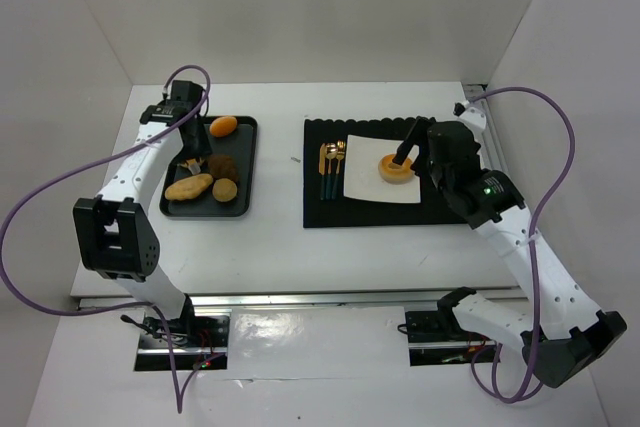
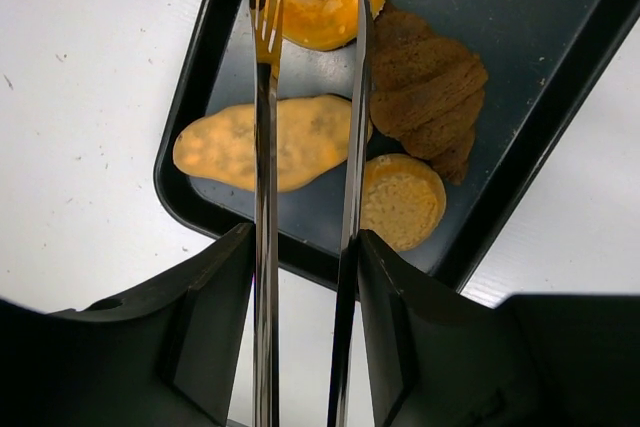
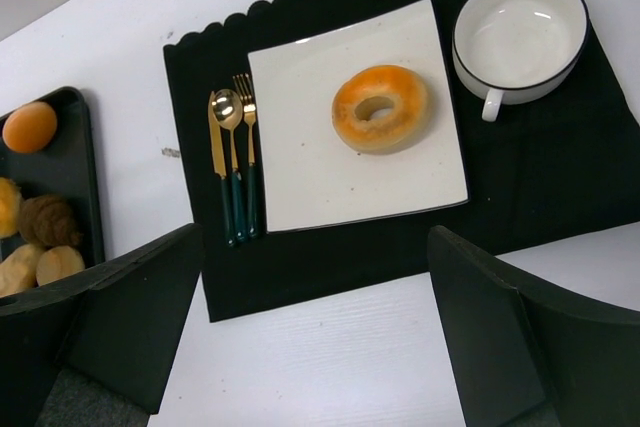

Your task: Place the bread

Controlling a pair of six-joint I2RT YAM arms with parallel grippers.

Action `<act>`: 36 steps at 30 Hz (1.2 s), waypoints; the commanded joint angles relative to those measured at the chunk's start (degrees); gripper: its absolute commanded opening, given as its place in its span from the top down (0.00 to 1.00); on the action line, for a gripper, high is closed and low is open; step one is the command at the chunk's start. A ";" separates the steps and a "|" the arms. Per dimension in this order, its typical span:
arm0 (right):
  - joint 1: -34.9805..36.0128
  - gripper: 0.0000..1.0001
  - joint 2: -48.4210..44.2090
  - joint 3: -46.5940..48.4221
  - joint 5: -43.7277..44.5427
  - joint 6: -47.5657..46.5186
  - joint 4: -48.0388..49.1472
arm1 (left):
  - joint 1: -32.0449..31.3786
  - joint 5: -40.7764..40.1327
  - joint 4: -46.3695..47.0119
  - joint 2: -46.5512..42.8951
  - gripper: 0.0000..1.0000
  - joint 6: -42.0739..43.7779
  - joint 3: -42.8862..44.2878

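Bread on the plate: one golden-orange, glossy ring-shaped bread (image 3: 380, 108) lies flat on the white square plate (image 3: 330, 182), toward its far right part, and nothing touches it.
Bread on the tray: we see a second ring bread (image 2: 305, 22), alike in colour and gloss, lying on the black rectangular tray (image 2: 530, 17).
Left gripper (image 2: 305, 267): its fingers are clamped on the two arms of the long metal tongs (image 2: 265, 277). The arms stand apart, one ending in fork tines, and cross the tray's ring on either side of its hole. We cannot tell whether the tips press the bread.
Right gripper (image 3: 315, 337): jaws spread wide, holding nothing, above the black scalloped placemat (image 3: 560, 167).
Other tray items: a long tan loaf (image 2: 220, 147), a ridged brown pastry (image 2: 430, 87) and a small round tan bun (image 2: 405, 202) lie close together; a small orange oval bun (image 3: 30, 127) sits apart.
Place setting: gold cutlery with teal handles (image 3: 232, 162) lies just left of the plate, and a white two-handled bowl (image 3: 520, 35) stands beyond its right corner.
Surface: white table (image 2: 80, 97).
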 commanded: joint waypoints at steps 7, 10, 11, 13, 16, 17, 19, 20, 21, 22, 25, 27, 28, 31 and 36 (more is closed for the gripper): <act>-0.25 0.00 -0.21 -0.29 -1.63 0.60 2.23 | -1.59 1.24 3.62 -0.56 0.44 1.80 2.46; -0.25 0.00 0.32 -0.81 -1.63 0.60 2.23 | -1.59 1.86 3.62 -1.61 0.46 1.80 2.99; -0.25 0.00 0.32 -0.81 -1.63 0.60 2.23 | -1.59 1.86 3.62 -1.62 0.46 1.80 2.99; -0.25 0.00 0.32 -0.81 -1.63 0.60 2.23 | -1.59 1.86 4.24 -1.62 0.45 2.42 2.46; -0.25 0.00 0.32 -0.81 -1.63 0.60 2.23 | -1.59 0.54 3.62 0.75 0.44 2.42 3.17; -0.25 0.00 0.84 -0.81 -1.63 0.60 2.23 | -1.59 0.54 3.62 0.75 0.44 2.42 3.17; -0.25 0.00 0.85 -0.81 -1.63 0.60 2.23 | -1.59 0.01 3.62 2.15 0.43 2.42 3.17; -0.25 0.00 0.85 -0.81 -1.63 0.60 2.23 | -1.59 0.01 3.62 2.16 0.43 2.42 3.17; -0.25 0.00 0.85 -0.81 -1.63 0.60 2.23 | -1.59 -0.77 3.10 2.86 0.43 2.42 3.17; -0.25 0.00 0.85 -1.34 -1.63 0.60 2.23 | -1.59 -1.74 3.10 3.47 0.43 2.42 3.17; -0.25 0.00 0.85 -1.34 -1.63 0.60 2.23 | -2.12 -2.97 3.10 4.17 0.43 2.42 3.17; -0.25 0.00 0.85 -1.86 -1.63 1.12 2.23 | -2.12 -2.98 3.10 4.96 0.43 2.42 3.69; -0.25 0.00 0.85 -1.87 -2.16 1.13 2.23 | -2.12 -2.98 2.57 4.97 0.43 2.42 3.69; -0.25 0.00 0.85 -1.87 -2.16 1.13 2.23 | -2.12 -2.98 1.96 5.50 0.46 2.42 4.30; -0.25 0.00 0.85 -1.87 -2.16 1.13 2.23 | -2.12 -2.98 0.82 4.19 0.69 2.42 5.45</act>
